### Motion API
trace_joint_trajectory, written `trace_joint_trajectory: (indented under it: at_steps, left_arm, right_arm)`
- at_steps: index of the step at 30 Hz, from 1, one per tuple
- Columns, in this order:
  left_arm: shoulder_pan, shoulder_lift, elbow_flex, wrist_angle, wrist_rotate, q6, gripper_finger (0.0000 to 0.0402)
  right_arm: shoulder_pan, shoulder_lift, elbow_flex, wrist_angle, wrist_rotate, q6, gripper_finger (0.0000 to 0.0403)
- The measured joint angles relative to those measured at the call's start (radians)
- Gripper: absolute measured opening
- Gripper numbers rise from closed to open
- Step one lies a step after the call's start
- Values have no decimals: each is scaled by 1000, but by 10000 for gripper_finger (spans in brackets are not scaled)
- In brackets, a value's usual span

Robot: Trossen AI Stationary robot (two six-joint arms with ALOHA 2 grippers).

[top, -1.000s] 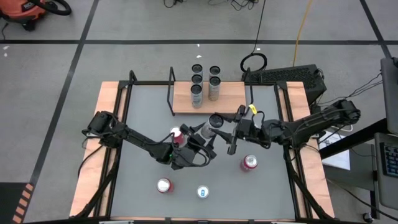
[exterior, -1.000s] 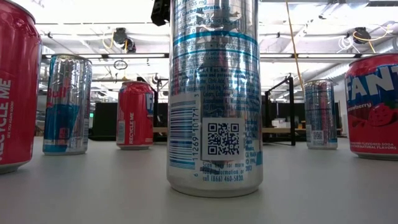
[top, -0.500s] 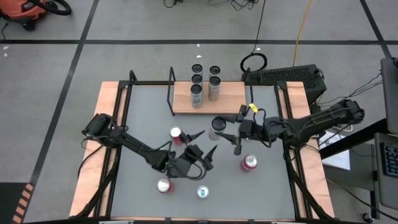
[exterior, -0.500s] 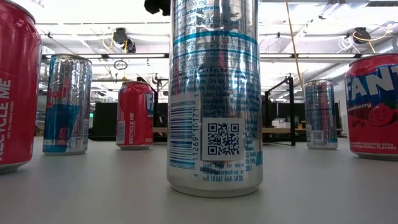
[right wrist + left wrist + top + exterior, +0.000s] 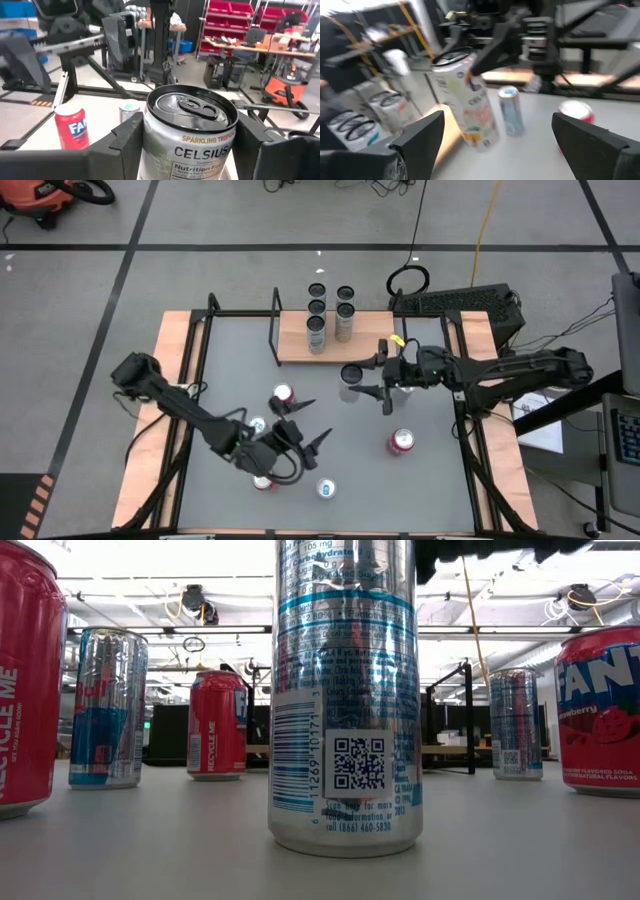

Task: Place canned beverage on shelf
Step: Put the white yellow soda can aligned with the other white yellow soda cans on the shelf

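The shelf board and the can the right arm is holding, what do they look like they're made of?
The shelf: light wood board, matte, pale grain colour, with thin black rod frames that look like metal. The can: probably aluminium, with a shiny dark grey lid, pull tab and printed wrap, gripped by the right gripper.

desk (image 5: 230,380): grey top, light-wood edges | shelf (image 5: 365,340): light wood, black rod frames | Celsius can (image 5: 187,135): white-silver, orange and black lettering | Fanta can (image 5: 71,127): red, white letters | tall can (image 5: 345,690): silver, blue bands, black QR code | right pincer (image 5: 384,380): black | left pincer (image 5: 303,423): black
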Motion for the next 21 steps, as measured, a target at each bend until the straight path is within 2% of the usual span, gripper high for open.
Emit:
trace_joint_trajectory:
  at_steps: [5,9,15,21]
  left_arm:
    - [30,-129,0,-274,156,-137,363]
    - [77,-180,0,-433,202,-193,364]
    - [117,-210,0,-526,267,-229,364]
    - [141,-210,0,-583,320,-228,364]
  right_arm:
    - [-106,38,-50,140,-143,-12,192]
    - [-200,91,-79,216,-272,-31,190]
    - [-325,158,-93,304,-422,-35,194]
    - [-399,218,-94,353,-488,-47,194]
